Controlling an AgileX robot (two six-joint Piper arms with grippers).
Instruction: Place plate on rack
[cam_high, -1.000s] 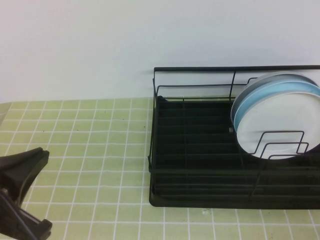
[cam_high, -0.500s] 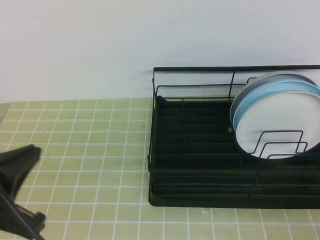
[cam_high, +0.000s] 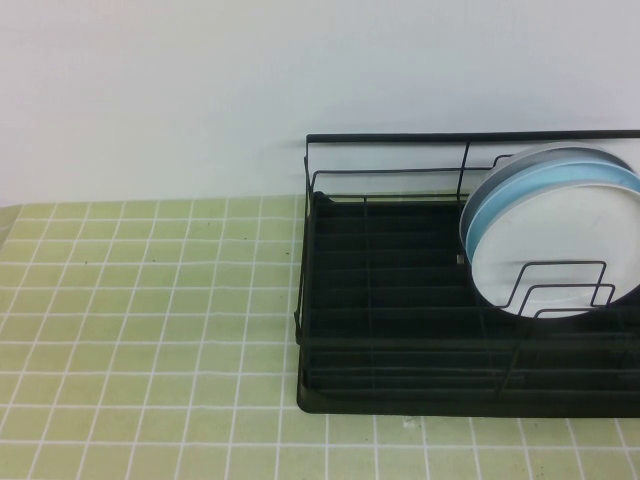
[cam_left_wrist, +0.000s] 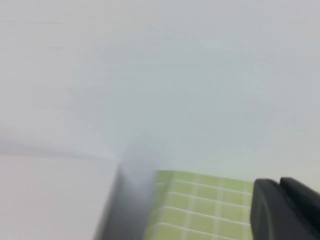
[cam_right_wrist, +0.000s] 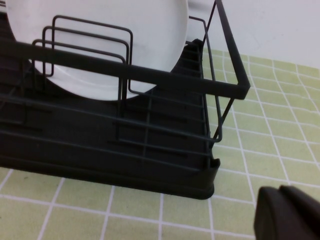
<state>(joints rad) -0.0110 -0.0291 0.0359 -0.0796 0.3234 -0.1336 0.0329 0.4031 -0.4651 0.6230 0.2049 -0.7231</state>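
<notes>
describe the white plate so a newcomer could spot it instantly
Find the black wire rack on the green tiled table; the white plate stands on edge at its right end, behind looped dividers. It is the front plate, plain white, with the light blue plate directly behind it.

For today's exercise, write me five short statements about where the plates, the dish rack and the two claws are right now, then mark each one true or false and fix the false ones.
1. The white plate stands on edge in the rack. True.
2. The blue plate lies flat on the green tiled mat. False: it stands in the rack behind the white plate.
3. The left claw shows in the high view. False: only its own wrist view shows it.
4. The right claw is outside the rack, over the mat. True.
5. The right claw grips the white plate. False: nothing is held.
</notes>
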